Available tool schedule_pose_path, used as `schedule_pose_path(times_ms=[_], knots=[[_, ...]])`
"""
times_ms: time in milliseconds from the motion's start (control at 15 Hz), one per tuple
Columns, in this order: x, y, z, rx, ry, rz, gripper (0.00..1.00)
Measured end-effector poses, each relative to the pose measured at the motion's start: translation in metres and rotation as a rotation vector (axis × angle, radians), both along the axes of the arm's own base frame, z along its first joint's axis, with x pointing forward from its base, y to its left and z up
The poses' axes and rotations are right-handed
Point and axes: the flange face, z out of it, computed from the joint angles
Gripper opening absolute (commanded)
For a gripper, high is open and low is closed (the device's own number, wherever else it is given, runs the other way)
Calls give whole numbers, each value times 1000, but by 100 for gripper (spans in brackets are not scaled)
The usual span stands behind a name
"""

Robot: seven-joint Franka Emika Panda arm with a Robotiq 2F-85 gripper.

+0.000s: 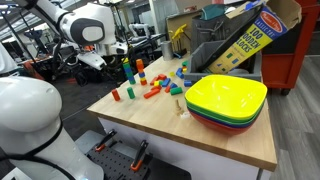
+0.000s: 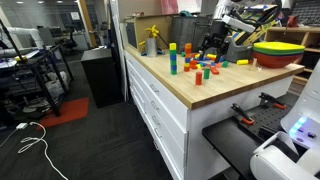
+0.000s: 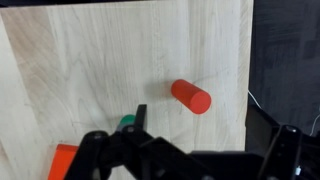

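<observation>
Now — jaws spread wide near red cylinder (image 3: 190, 97) | yellow bowl (image 1: 225, 95) nests atop stacked bowls (image 1: 228, 122)

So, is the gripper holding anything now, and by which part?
Nothing is held: the gripper stands open, and the red cylinder stands free on the table.

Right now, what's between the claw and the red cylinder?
Only bare tabletop, in the wrist view, separates the claw from the red cylinder; a green block sits aside.

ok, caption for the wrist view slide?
Open fingers over wooden table; red cylinder standing nearby, green block beside one finger.
</observation>
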Motion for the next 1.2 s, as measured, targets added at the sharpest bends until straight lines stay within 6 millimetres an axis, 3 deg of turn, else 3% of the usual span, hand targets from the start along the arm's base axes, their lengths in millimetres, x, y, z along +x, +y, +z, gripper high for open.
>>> schedule_pose_path(times_ms=[467,1200], knots=[[0,-1,-2,8,6,-11,100],[11,26,-48,-17,17,-52,100]])
